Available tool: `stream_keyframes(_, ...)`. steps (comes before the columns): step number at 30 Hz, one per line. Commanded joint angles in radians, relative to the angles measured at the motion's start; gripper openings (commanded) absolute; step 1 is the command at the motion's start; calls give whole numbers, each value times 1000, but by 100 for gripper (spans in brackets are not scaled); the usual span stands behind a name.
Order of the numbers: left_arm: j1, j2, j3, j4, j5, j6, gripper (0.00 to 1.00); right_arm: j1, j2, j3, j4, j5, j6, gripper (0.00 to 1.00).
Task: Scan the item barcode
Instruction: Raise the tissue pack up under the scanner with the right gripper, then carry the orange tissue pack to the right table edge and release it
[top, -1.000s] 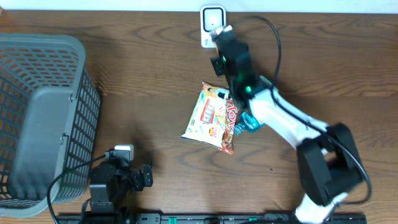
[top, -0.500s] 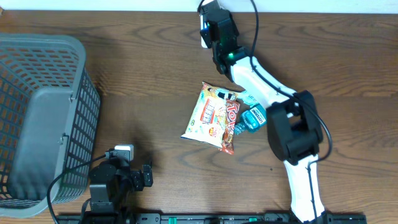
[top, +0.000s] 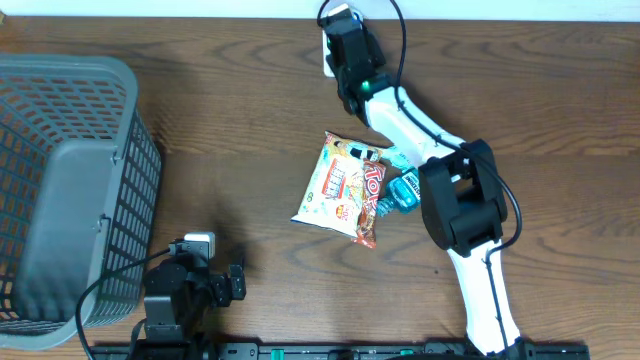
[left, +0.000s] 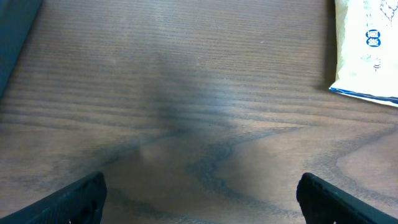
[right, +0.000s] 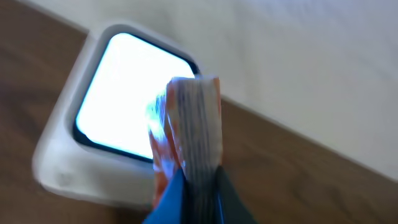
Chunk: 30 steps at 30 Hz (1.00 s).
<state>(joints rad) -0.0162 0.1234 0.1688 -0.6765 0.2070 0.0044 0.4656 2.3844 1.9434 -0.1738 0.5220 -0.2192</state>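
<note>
- Wooden table (top: 230, 120) carried a grey basket (top: 60, 180) at its left edge and loose snack packets (top: 345, 185) near the middle
- My right gripper (top: 342, 38) was clamped on a thin orange packet (right: 193, 137), held edge-on over the lit scanner (right: 115, 106) at the far edge
- My left gripper (left: 205, 199) stood wide open, empty, by the near edge

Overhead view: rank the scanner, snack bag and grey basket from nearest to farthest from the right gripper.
1. Scanner, at the table's far edge, right under the right gripper and its orange packet.
2. Snack bag, mid-table.
3. Grey basket, far left.
</note>
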Motion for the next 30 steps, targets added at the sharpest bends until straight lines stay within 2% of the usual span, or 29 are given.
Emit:
stream_keyframes(1, 0, -2, -5, -13, 2, 10, 98, -16, -74, 66, -111, 189, 13, 1)
stream_keyframes(7, 0, -2, -5, -13, 2, 10, 98, -142, -137, 66, -292, 411, 25, 1)
stream_keyframes(10, 0, -2, -5, -13, 2, 10, 98, -248, -137, 65, -417, 430, 65, 1)
stream_keyframes(15, 0, -2, -5, -13, 2, 10, 98, -462, -102, 55, -597, 425, 211, 1)
stream_keyframes(20, 0, -2, -5, -13, 2, 10, 98, -665, -80, 55, -680, 278, 226, 1)
stream_keyframes(24, 0, -2, -5, -13, 2, 10, 98, -807, -80, 55, -679, 203, 227, 1)
stream_keyframes(30, 0, -2, -5, -13, 2, 10, 98, -994, -80, 55, -692, -20, 286, 1)
